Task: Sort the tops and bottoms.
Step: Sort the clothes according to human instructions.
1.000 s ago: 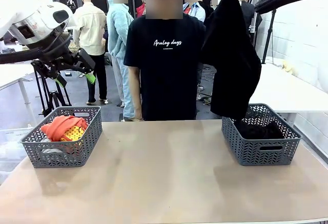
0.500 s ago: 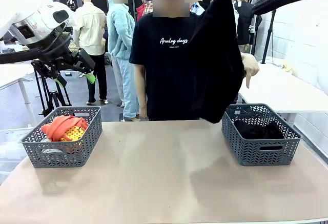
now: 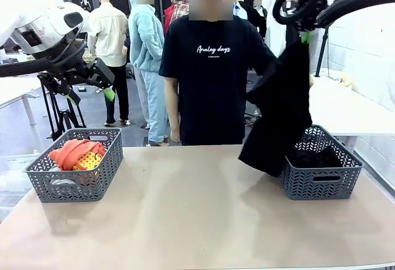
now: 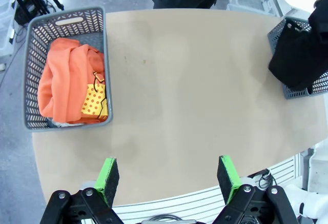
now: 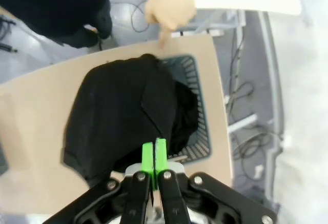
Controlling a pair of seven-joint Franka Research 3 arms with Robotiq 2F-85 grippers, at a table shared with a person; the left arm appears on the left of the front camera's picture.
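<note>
Two grey baskets stand on the table (image 3: 197,214): the left basket (image 3: 77,172) at about nine o'clock and the right basket (image 3: 321,172) at about three o'clock, well apart.

The left basket holds one orange top (image 3: 74,151) with a yellow dotted patch, and a pale garment (image 3: 58,182) shows through the wall beneath it; I cannot tell more of that one. The right basket holds one black bundle (image 3: 311,157).

The right fingers (image 3: 305,37) are pinched tight on the upper edge of a second black garment (image 3: 281,112), which hangs from about one o'clock and drapes over the near-left rim of the right basket, its lower end just above the table. In the right wrist view the green pads (image 5: 148,157) press together above that hanging cloth.

The left fingers (image 3: 92,88) hang spread apart and empty, high above the left basket at about ten o'clock.

One person (image 3: 213,78) in a black T-shirt stands at twelve o'clock; one hand (image 5: 169,8) points a finger down toward the right basket's far rim.
</note>
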